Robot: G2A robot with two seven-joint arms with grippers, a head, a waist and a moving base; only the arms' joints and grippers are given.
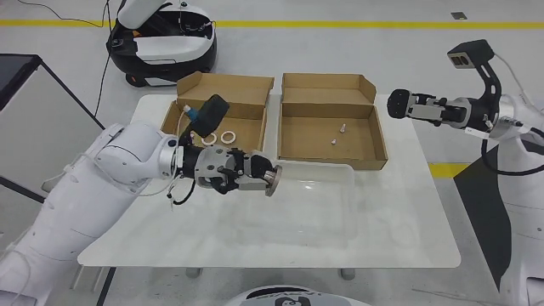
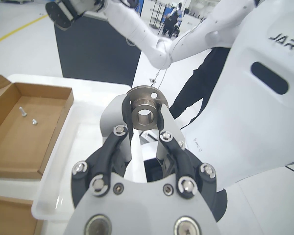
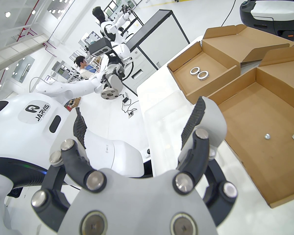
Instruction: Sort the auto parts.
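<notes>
Left hand (image 2: 145, 108) grips flange (image 2: 147, 93) above tray's (image 1: 327, 212) 9 o'clock rim; right hand (image 1: 396, 104) wide, hanging at desk's 2 o'clock. We lower close before opening, so it shouldn't roll.

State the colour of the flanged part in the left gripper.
Silvery-grey flanged part, bare metal; best in the left wrist view.

The left claw (image 2: 145, 118) clamps a flanged metal bushing (image 2: 147, 93) by its hub, with the bore facing the camera. Taking the claw's heading as twelve o'clock, an open cardboard box (image 2: 17, 145) holding two bolts (image 2: 22, 111) sits at ten o'clock. It is just beside a clear tray (image 2: 71, 135) on the white surface (image 2: 88, 81).
</notes>
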